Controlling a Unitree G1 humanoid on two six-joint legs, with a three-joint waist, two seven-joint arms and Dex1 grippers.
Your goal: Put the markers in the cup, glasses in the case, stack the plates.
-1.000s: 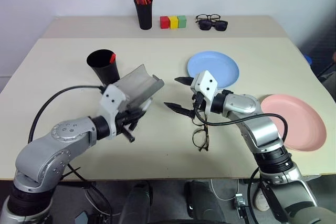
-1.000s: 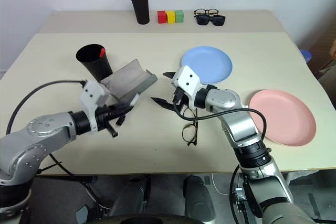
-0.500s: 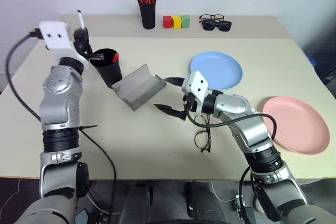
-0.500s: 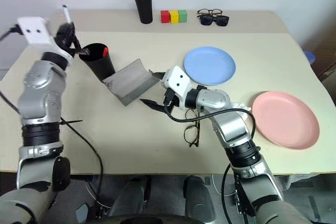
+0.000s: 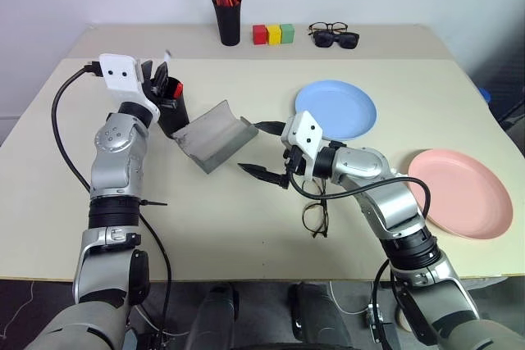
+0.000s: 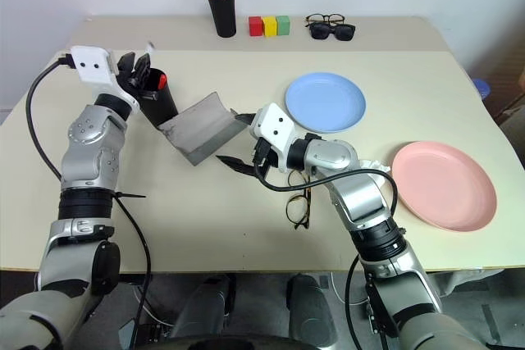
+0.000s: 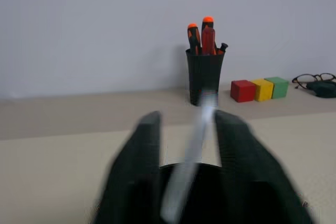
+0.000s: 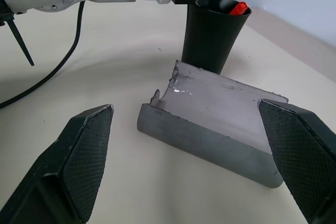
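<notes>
My left gripper (image 5: 157, 78) hovers right over the rim of the wide black cup (image 5: 173, 110). Its fingers stand open, and the white marker (image 7: 193, 153) shows as a blur between them, over the cup's mouth. A red-capped marker (image 8: 239, 8) stands inside the cup. The grey case (image 5: 215, 134) lies open next to the cup. My right gripper (image 5: 261, 150) is wide open and empty, pointing at the case from close by. The thin-framed glasses (image 5: 315, 215) lie on the table under my right forearm. A blue plate (image 5: 336, 108) and a pink plate (image 5: 459, 193) sit apart on the right.
At the back of the table stand a tall black cup (image 5: 227, 20) with red and orange screwdrivers, three coloured blocks (image 5: 271, 34) and black sunglasses (image 5: 338, 39) with another pair behind them. A black cable (image 5: 70, 161) loops beside my left arm.
My left arm swung up from beside the case to the cup with the white marker, then lowered over the rim, and its fingers have parted. The right arm has barely moved.
</notes>
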